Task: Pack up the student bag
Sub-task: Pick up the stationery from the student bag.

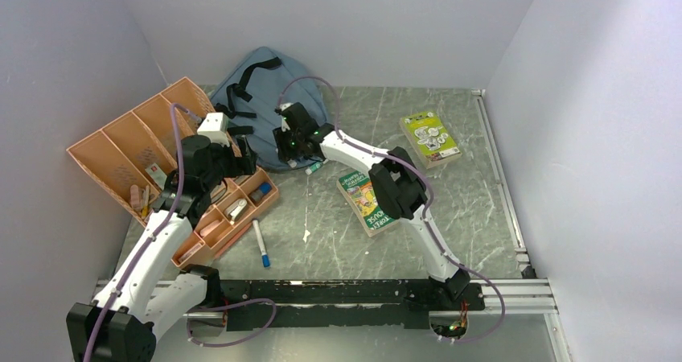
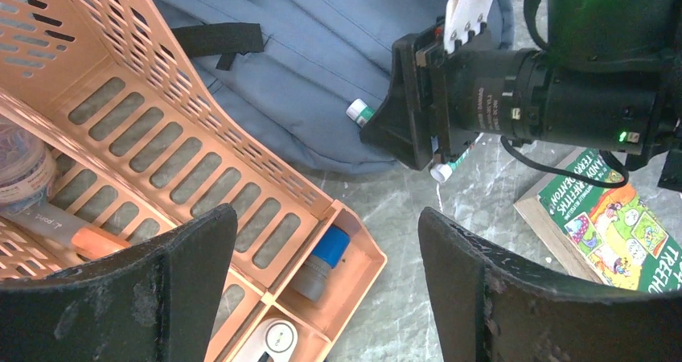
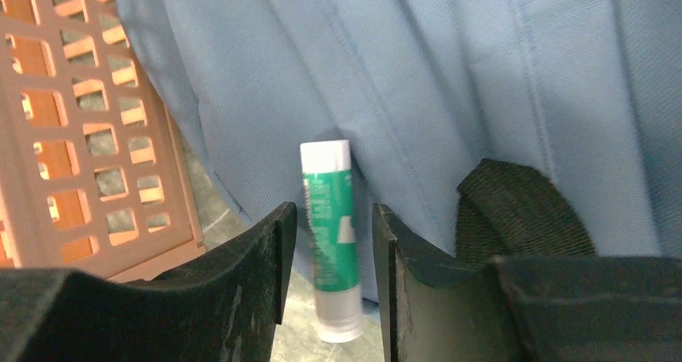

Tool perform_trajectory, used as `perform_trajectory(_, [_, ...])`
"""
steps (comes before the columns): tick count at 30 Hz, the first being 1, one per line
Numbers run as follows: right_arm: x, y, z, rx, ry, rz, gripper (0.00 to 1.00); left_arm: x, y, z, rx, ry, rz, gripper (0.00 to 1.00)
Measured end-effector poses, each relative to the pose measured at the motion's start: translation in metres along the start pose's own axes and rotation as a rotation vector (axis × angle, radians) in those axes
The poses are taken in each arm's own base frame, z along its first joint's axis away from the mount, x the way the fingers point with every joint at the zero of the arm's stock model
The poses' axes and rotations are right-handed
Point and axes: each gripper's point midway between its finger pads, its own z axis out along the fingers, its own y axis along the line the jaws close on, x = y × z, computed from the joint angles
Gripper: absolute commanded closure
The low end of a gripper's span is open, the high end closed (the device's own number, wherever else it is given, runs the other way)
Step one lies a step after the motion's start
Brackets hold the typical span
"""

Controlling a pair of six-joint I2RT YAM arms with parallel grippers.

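The student bag [image 1: 259, 76] is a grey-blue backpack with black straps, lying at the back of the table; its fabric also fills the right wrist view [image 3: 482, 72]. A green-and-white stick [image 3: 328, 217] rests against the bag's lower edge [image 2: 322, 80]. My right gripper [image 3: 331, 211] straddles this stick, closing, with a narrow gap on each side. From above, the right gripper [image 1: 293, 145] sits at the bag's near edge. My left gripper [image 2: 326, 217] hangs wide open and empty over the corner of the orange tray [image 2: 201, 137].
The orange compartment tray [image 1: 121, 145] stands at the left with small items, among them a blue-capped cylinder [image 2: 326, 257]. A blue marker [image 1: 261, 244] lies in front of it. Two green books lie to the right, one under the right arm [image 1: 368, 203], one further back [image 1: 430, 137].
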Motion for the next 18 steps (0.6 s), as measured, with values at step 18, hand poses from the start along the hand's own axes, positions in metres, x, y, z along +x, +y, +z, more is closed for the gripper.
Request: perform_trajectory(18, [0.033, 0.015, -0.011, 0.057, 0.024, -0.136, 0.80, -0.001, 0.000, -0.001, 0.001, -0.003, 0.000, 0.13])
